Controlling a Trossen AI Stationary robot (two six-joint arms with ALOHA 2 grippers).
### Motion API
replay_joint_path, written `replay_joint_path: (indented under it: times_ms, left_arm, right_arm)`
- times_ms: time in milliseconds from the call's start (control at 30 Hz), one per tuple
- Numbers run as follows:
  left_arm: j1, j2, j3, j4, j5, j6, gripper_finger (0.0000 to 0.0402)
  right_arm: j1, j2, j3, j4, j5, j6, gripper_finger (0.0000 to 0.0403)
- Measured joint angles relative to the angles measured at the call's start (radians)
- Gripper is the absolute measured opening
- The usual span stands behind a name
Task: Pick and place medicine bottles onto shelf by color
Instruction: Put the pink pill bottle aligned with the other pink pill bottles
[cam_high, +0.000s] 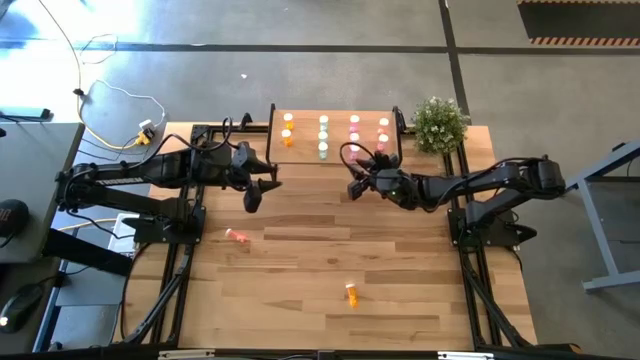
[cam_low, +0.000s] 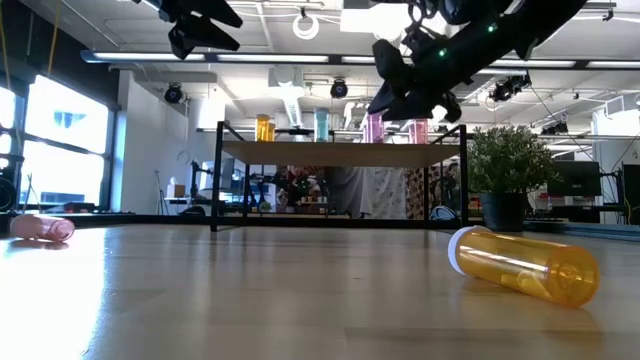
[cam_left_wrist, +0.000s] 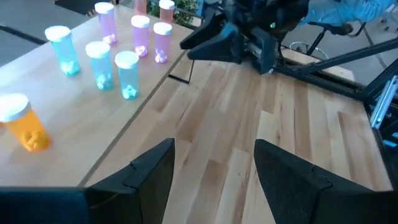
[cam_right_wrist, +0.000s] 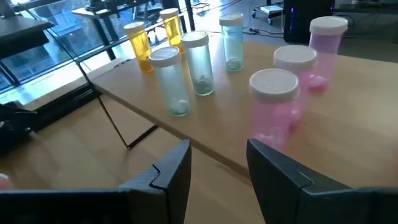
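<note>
The shelf (cam_high: 305, 150) stands at the table's far edge. On it, upright, are orange bottles (cam_right_wrist: 138, 43), pale green ones (cam_right_wrist: 171, 81) and pink ones (cam_right_wrist: 275, 102), grouped by colour. A pink bottle (cam_high: 237, 236) lies on its side on the table at the left. An orange bottle (cam_high: 352, 293) lies on its side nearer the front edge. My right gripper (cam_right_wrist: 217, 149) hovers open just in front of the shelf's near edge, facing the nearest pink bottle, with nothing between its fingers. My left gripper (cam_left_wrist: 214, 146) hangs open and empty above the table, left of the shelf's near corner.
A potted plant (cam_high: 440, 122) stands at the far right beside the shelf. The shelf's thin black legs (cam_low: 215, 180) rise from the table. Bare wood lies between the two loose bottles and along the front of the table.
</note>
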Motion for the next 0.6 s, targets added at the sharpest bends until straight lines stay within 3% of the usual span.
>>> replay_joint_path:
  times_ms: [167, 333, 433, 600]
  left_arm:
    - [-0.018, -0.026, 0.001, -0.108, 0.033, -0.038, 0.0211]
    - [-0.057, -0.035, 0.001, -0.248, 0.056, -0.053, 0.0211]
    - [-0.092, -0.035, 0.001, -0.302, 0.054, -0.137, 0.0211]
    - [-0.175, -0.035, 0.001, -0.365, 0.024, -0.272, 0.0211]
  right_arm:
    - [0.040, -0.052, 0.000, -0.028, -0.010, 0.050, 0.0147]
    - [0.087, -0.112, 0.000, -0.054, -0.124, 0.144, 0.0147]
    - [0.124, -0.154, 0.000, -0.078, -0.140, 0.201, 0.0147]
    - [0.154, -0.222, 0.000, -0.125, -0.140, 0.151, 0.0147]
